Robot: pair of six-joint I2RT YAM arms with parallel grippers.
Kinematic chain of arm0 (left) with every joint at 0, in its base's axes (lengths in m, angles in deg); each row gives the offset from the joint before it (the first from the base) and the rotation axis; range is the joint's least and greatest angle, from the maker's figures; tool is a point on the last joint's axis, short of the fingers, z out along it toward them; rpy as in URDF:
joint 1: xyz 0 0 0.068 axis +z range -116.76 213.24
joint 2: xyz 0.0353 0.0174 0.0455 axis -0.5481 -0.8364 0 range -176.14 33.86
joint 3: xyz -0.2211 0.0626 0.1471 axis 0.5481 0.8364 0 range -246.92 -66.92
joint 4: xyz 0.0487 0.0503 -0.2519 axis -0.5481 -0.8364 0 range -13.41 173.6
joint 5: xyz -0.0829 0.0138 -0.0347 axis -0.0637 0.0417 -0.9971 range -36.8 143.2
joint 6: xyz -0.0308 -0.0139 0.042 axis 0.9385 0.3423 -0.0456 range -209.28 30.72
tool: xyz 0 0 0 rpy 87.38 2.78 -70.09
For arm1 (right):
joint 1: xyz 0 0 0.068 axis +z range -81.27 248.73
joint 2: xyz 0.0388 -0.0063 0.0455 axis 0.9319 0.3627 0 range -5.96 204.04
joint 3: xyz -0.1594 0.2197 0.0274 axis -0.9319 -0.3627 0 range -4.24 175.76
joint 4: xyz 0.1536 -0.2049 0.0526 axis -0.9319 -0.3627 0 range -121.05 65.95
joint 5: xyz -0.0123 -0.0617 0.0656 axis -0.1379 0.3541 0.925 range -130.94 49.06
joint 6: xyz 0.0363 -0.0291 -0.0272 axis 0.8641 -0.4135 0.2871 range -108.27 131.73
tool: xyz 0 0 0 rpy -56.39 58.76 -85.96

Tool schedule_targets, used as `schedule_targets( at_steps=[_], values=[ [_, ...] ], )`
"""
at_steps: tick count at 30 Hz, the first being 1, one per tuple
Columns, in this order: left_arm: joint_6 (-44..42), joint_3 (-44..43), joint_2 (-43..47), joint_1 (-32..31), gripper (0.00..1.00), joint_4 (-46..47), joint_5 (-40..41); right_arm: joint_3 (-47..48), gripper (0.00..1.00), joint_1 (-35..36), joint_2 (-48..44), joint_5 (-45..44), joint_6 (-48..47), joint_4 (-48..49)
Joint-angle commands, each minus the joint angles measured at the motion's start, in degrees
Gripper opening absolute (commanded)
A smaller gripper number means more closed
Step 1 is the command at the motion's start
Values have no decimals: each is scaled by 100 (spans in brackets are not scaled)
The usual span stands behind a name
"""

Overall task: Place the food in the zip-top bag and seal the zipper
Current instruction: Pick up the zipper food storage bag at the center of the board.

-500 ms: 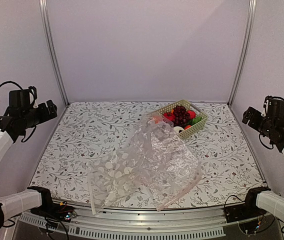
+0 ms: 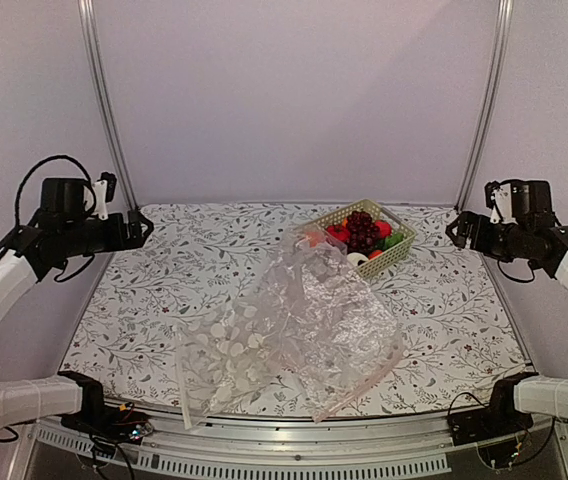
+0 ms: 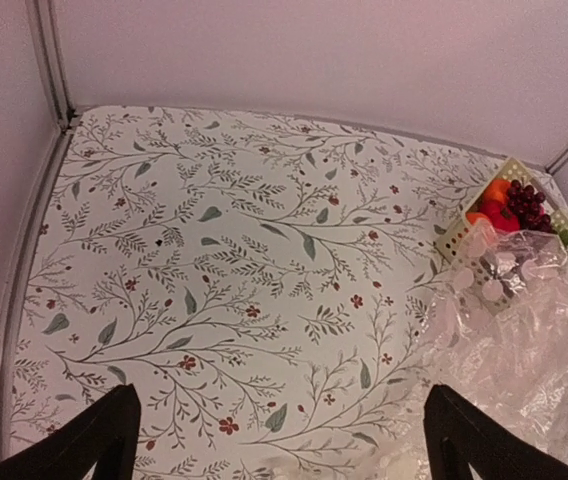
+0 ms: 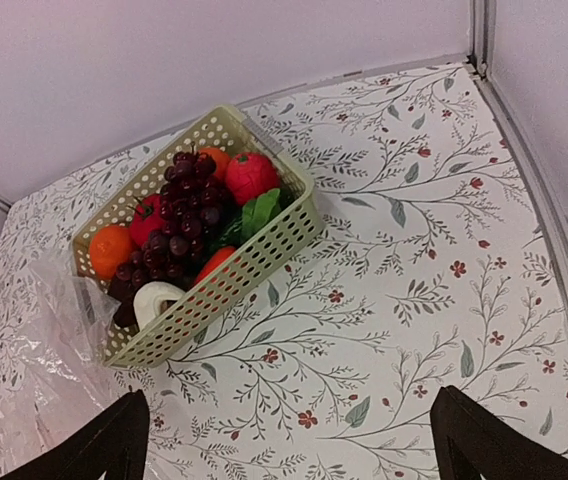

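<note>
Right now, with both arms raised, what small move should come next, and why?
Probably lower the right end effector toward the bunch of dark purple toy grapes: it hangs open, high beside the pale green perforated plastic basket, the grapes lie on top, and the clear polka-dotted plastic bag holds no food yet.

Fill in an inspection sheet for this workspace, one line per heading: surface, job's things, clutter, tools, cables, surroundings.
Surface: floral-patterned table, no spills seen.
Job's things: grapes and red fruit in the basket, far side; dotted bag crumpled at front centre, no food seen inside.
Clutter: orange fruit, green leaves and a white item share the basket.
Tools: left tool and right tool open, empty, above the table.
Cables: black cable loops by the left tool.
Surroundings: plain pale walls, metal corner posts.
</note>
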Motion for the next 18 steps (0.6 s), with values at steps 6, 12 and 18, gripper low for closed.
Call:
schedule_targets(
  at_steps=[6, 12, 18],
  values=[
    [-370, -432, -850, -1825, 100, 120, -709, -80, 98, 1556, 991, 160, 874, 644],
    [-216, -54, -1217, -2804, 99, 443, -968, -268, 96, 2376, 1623, 819, 470, 1317],
    [62, 299, -1425, -3617, 99, 363, -569, -153, 93, 2711, 2229, 876, 79, 1182]
  ],
)
